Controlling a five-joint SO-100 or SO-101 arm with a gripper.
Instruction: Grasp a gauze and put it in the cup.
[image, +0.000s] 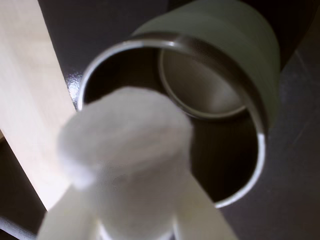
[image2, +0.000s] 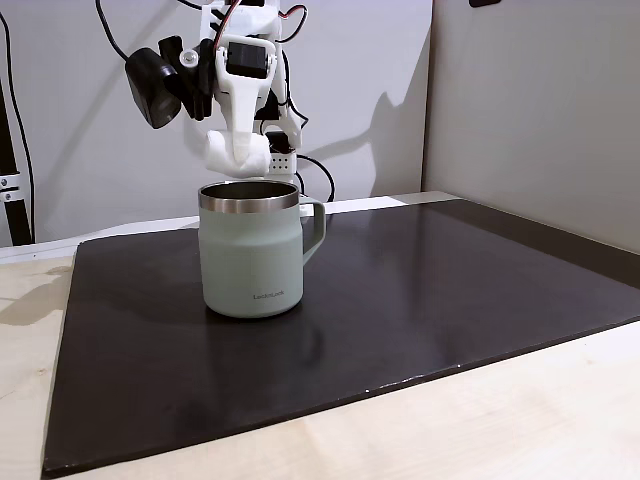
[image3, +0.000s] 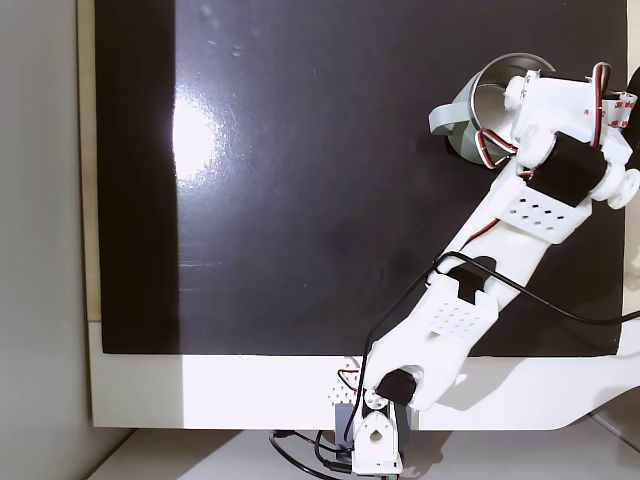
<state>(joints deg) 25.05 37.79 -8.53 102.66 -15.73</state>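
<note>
Gauze (image2: 236, 154) hangs in fingers (image2: 240, 120) above cup (image2: 251, 262).

Background only: dark mat (image2: 420, 300) lies flat on a light wood worktop (image2: 480, 420), covering most of it. In a fixed view bare wood shows along the front edge and at the left side. Mat is glossy (bright glare patch in a fixed view from above (image3: 195, 140)). In the wrist view a strip of pale wood (image: 25, 100) runs along the left, dark mat (image: 290, 190) to its right. White wall (image2: 90, 150) behind the worktop, a plain grey panel (image2: 540, 110) further right. Black cables (image2: 320, 180) hang against the wall and drop behind the mat's rear edge. From above, the worktop's white front edge (image3: 200, 390) sits below the mat.
</note>
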